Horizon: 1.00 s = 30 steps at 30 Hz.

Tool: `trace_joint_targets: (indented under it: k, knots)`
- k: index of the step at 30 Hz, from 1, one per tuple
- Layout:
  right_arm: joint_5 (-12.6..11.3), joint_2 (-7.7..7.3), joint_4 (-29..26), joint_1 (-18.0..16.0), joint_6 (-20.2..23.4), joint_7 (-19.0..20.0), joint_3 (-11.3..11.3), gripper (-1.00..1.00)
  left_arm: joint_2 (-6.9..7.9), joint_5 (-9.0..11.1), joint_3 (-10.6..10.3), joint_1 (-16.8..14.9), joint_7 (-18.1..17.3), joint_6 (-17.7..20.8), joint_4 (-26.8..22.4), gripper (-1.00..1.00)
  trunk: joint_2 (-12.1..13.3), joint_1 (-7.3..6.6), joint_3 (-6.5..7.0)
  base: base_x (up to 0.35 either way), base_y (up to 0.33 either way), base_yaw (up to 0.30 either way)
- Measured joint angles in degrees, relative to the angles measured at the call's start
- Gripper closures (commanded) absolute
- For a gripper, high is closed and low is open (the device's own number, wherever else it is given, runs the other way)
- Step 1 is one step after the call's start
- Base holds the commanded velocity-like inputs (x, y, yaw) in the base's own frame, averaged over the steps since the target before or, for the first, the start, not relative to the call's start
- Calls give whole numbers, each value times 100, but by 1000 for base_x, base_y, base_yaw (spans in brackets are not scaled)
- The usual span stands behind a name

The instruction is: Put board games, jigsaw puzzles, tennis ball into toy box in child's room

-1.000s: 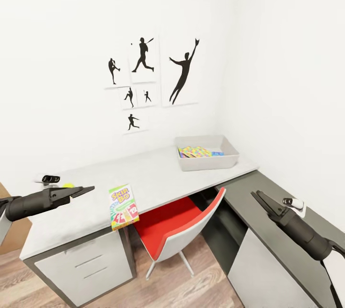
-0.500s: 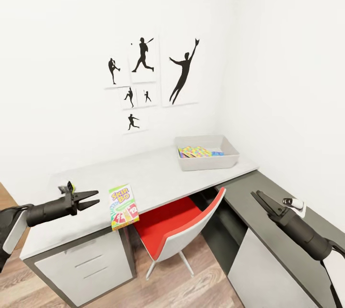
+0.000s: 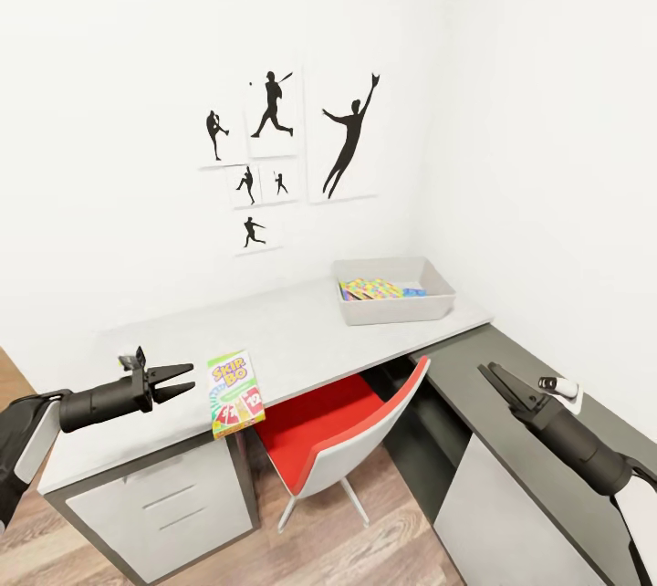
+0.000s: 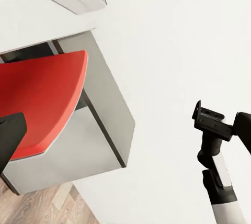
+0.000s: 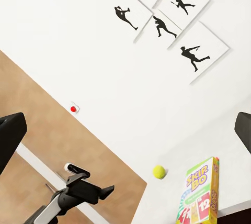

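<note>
Since a second ago: left gripper [image 3: 181,378] swung from a flat pose near the table's 9 o'clock end to a rolled pose, tips nearer the Skip-Bo box [image 3: 234,392]; slight further advance over the last half second. Right gripper [image 3: 494,374], box and bin unchanged.

Nearest, at 7 o'clock in the head view: left gripper, fingers spread, empty, hovering just beside the Skip-Bo box at its 9 o'clock side, not touching. Same gripper seen from the right wrist camera [image 5: 106,189], jaws apart.

At 4 o'clock: right gripper, over the lower dark grey top, empty; open or pressed together cannot be told from the head view, though the finger edges framing the right wrist view stand wide apart.

Next out: Skip-Bo box, flat on the table [image 3: 301,330] at its near edge, near corner slightly overhanging. Long axis running roughly 6 to 12 o'clock, title end toward 12, leaning a little to 11.

Beyond, toward 9 o'clock of the box: tennis ball [image 5: 159,171], loose on the table, well apart from the box.

Farthest, at 1 o'clock: toy box [image 3: 394,290] on the table's far end, long axis 9 to 3 o'clock. Inside: jigsaw puzzles [image 3: 370,288] lying flat, plus a sliver of blue [image 3: 415,292], possibly a game box; not certain.

Status, as judged: puzzles stowed; Skip-Bo and tennis ball outstanding; remaining board games unaccounted for.
</note>
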Motion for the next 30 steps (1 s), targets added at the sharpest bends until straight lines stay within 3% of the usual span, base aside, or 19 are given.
trace_joint_targets:
  k: [16, 30]
  knots:
    - [3, 26, 0, 0, -10, -28, 1, -100, -1, 15, 0, -4, 7, -17, 8, -100, -562, 308, -252, 0, 0, 0]
    - [-11, 6, 3, 0, -3, -14, -6, -100, -243, 29, -2, -14, 480, 8, 391, -100, -1125, 616, -505, 0, 0, 0]
